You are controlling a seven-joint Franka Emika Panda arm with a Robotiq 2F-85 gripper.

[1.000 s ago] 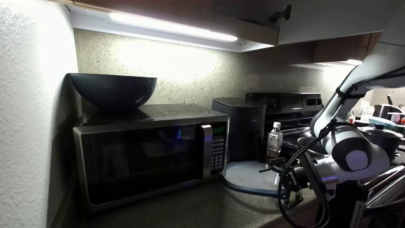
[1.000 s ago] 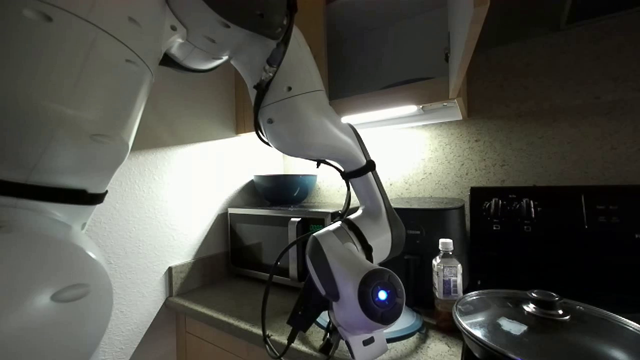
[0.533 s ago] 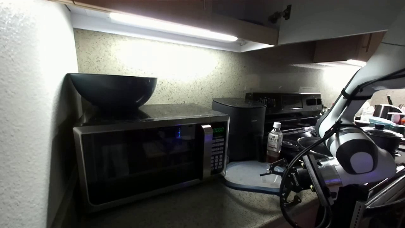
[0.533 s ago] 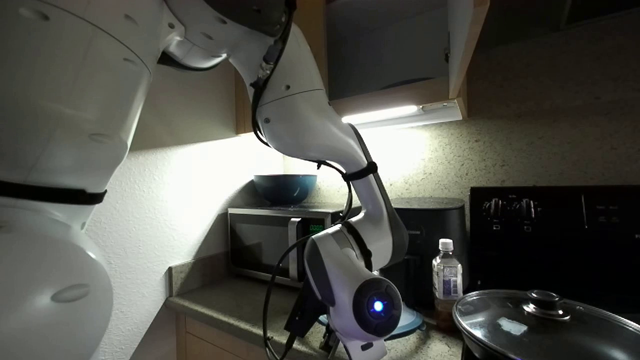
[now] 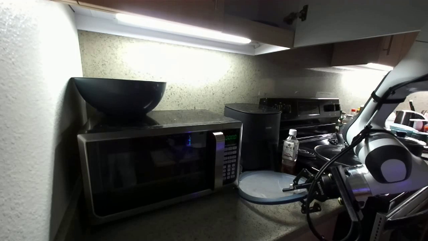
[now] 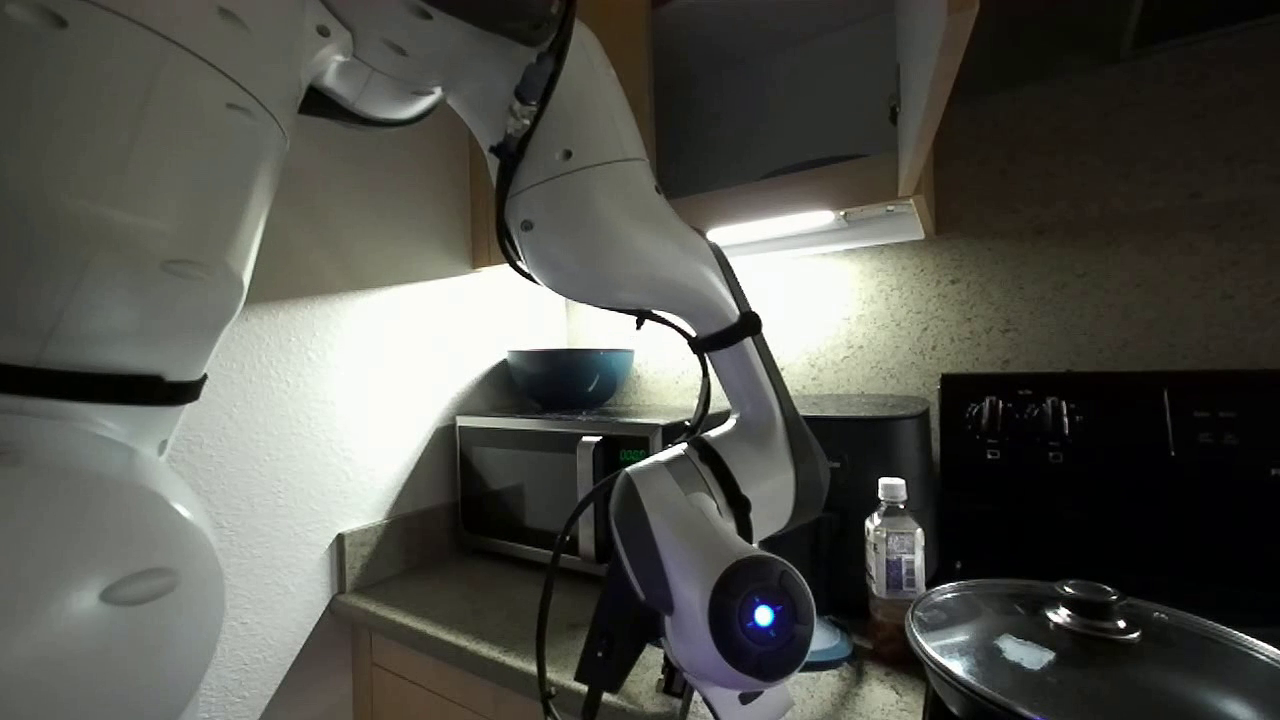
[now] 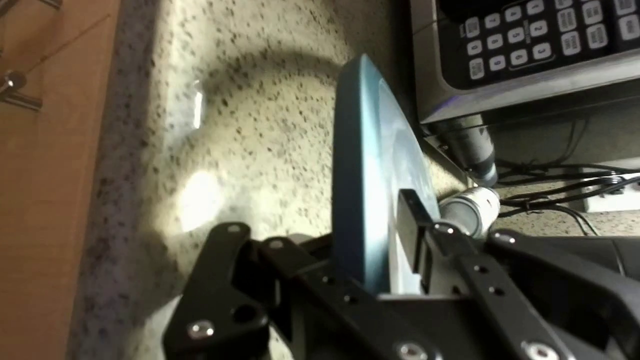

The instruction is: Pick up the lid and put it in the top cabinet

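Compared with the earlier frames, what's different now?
In an exterior view the gripper has moved right, its jaws have narrowed around the edge of the blue-rimmed lid, and the lid has shifted slightly; whether the grip is firm can't be told. Unchanged: open top cabinet, microwave, blue bowl, plastic bottle.

For the lid [image 5: 262, 184]: looks broad, round and cloudy-clear, with a blue rim. Lies nearly level over the counter [image 5: 214, 219], just beside the microwave [image 5: 150, 170], with near edge clear of the surface in the wrist view. For the top cabinet [image 6: 820, 187]: hangs overhead, light wood outside and gray within. Stands open, with a pale-faced door [image 6: 918, 70] swung outward.
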